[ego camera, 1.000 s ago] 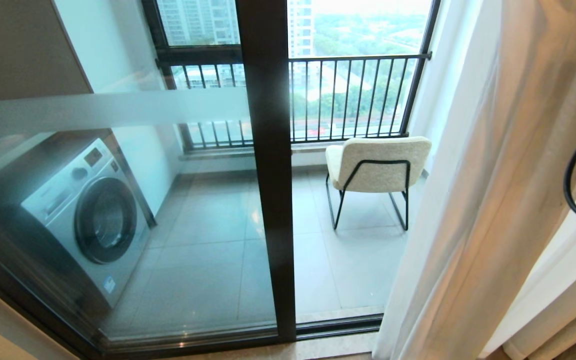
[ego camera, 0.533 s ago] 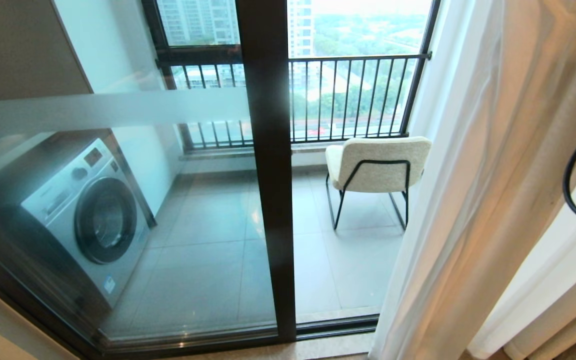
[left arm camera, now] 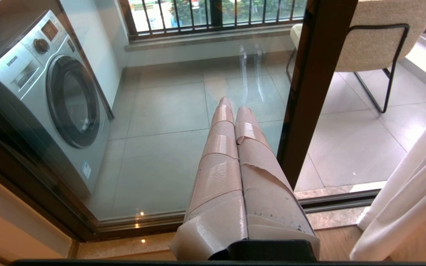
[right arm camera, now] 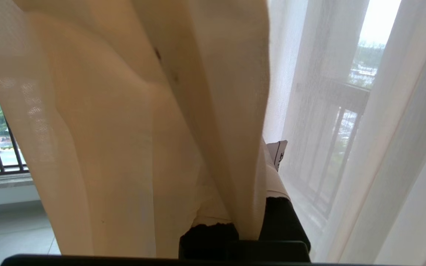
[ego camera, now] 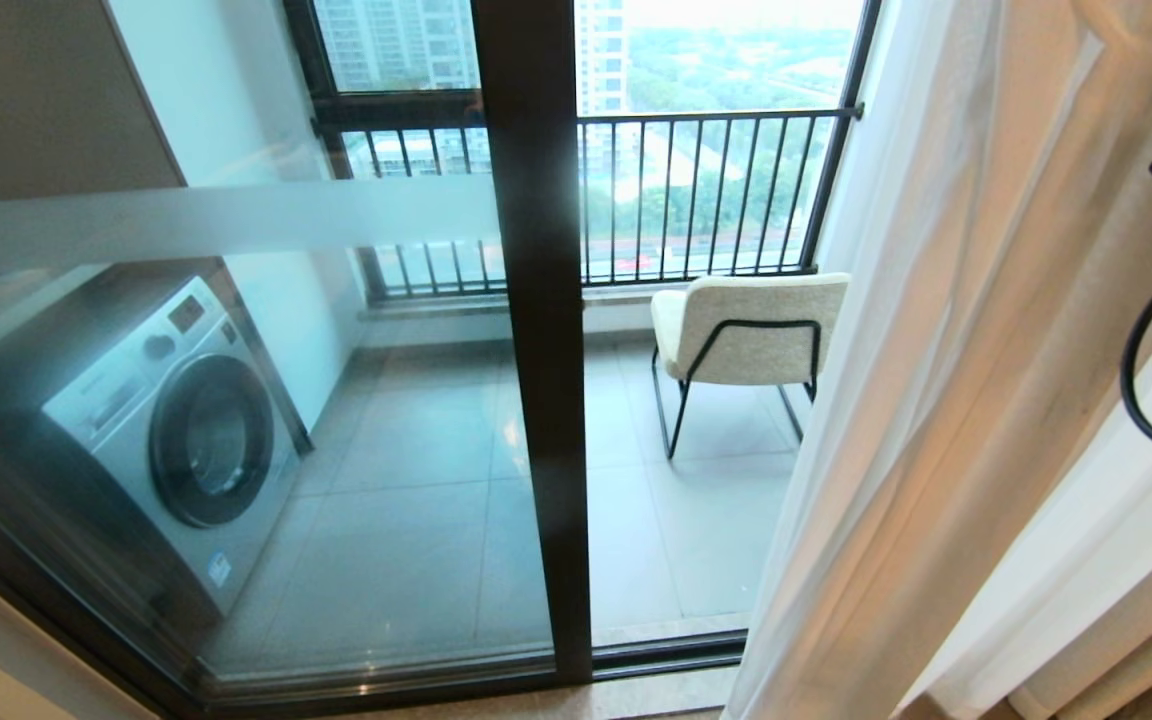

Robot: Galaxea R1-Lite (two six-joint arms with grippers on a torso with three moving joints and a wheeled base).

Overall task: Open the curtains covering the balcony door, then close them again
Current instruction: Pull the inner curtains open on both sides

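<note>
- At three o'clock, the curtains (ego camera: 976,400) hang bunched beside the balcony door (ego camera: 534,330), pinched by the right gripper (right arm camera: 257,192) for dragging.
- Left gripper (left arm camera: 233,111), pressed together and empty, sits idle.

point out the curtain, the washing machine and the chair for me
curtain (ego camera: 946,380), head view, on the gathered sheer folds at the right.
washing machine (ego camera: 211,440), head view, on its round door glass.
chair (ego camera: 751,325), head view, on the cream backrest.
</note>
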